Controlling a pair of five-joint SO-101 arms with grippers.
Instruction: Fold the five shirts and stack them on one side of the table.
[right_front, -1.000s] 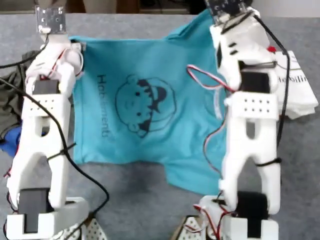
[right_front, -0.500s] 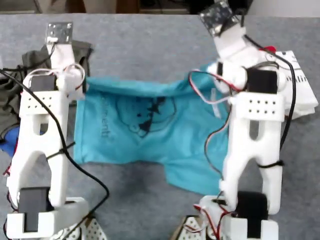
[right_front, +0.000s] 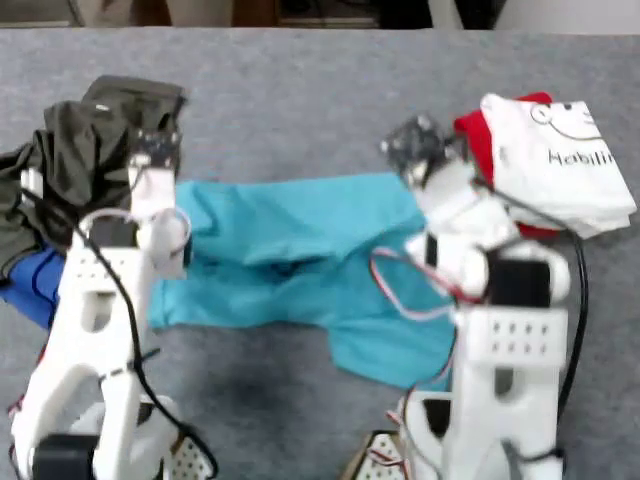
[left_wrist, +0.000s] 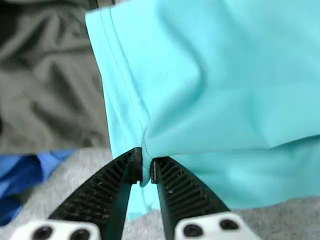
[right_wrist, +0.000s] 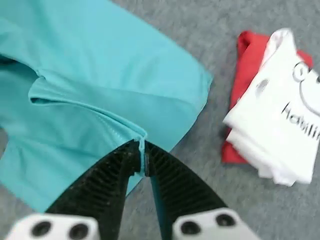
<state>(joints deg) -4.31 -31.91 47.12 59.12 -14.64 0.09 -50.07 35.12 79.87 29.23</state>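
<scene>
A teal shirt (right_front: 300, 255) lies across the middle of the grey table, its far half drawn over toward the front. My left gripper (left_wrist: 143, 167) is shut on the teal shirt (left_wrist: 225, 90) at its left edge, seen from above as the left gripper (right_front: 160, 185). My right gripper (right_wrist: 141, 155) is shut on a fold of the teal shirt (right_wrist: 95, 85) near its right edge, and from above the right gripper (right_front: 425, 170) sits beside the stack. A folded white shirt (right_front: 560, 160) rests on a folded red shirt (right_front: 475, 140) at the right.
A crumpled dark grey shirt (right_front: 80, 150) and a blue shirt (right_front: 35, 280) lie in a heap at the left edge. The dark grey shirt (left_wrist: 50, 90) touches the teal one. Bare grey table (right_front: 300, 90) stretches along the far side.
Both grippers have pulled the teal shirt's far edge toward the front, folding it over and hiding the printed face. The red and white stack, earlier behind the right arm, now shows.
</scene>
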